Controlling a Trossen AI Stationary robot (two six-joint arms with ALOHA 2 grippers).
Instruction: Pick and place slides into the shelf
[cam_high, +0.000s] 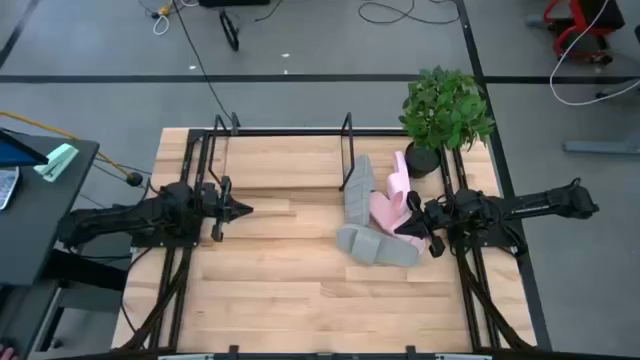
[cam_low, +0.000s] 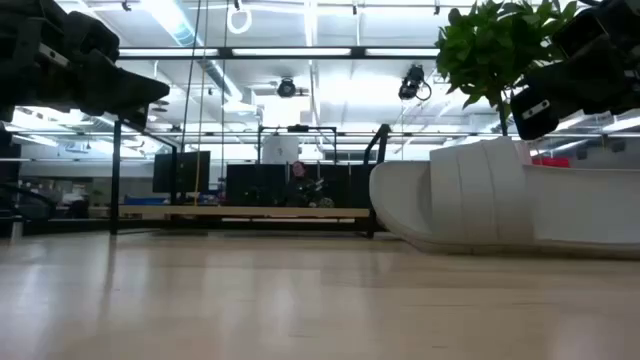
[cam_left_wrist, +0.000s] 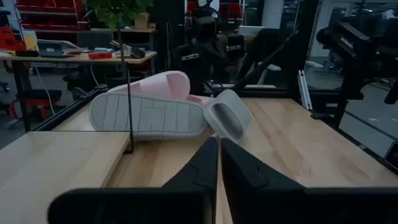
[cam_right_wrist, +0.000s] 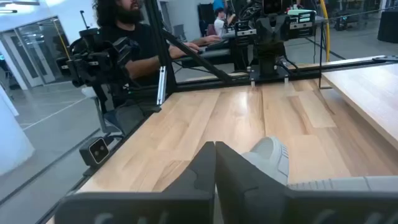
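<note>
Bright ceiling lights (cam_low: 310, 75) glare; foreground perhaps slightly soft.

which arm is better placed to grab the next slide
Right, most likely. The right gripper hovers directly beside the heap of slides at the table's right side, fingers closed. The left gripper, also closed, waits well apart on the left. The shelf stands along the far edge.
</note>
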